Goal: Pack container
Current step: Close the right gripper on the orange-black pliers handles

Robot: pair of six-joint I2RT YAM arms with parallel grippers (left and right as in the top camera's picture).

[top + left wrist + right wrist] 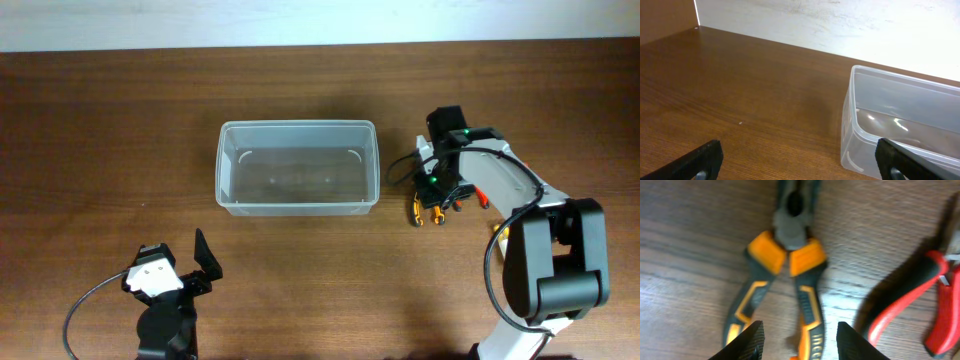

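The container is a large clear plastic tub, empty, at the table's middle; its left corner shows in the left wrist view. My right gripper hovers open over orange-and-black pliers lying on the wood right of the tub; its fingers straddle one orange handle without touching. Red-handled pliers lie just right of them. My left gripper is open and empty near the front left, in front of the tub; its fingers frame bare wood.
The pliers show as a small cluster under the right arm in the overhead view. A pale wall runs behind the table's back edge. Wood table stretches left of the tub.
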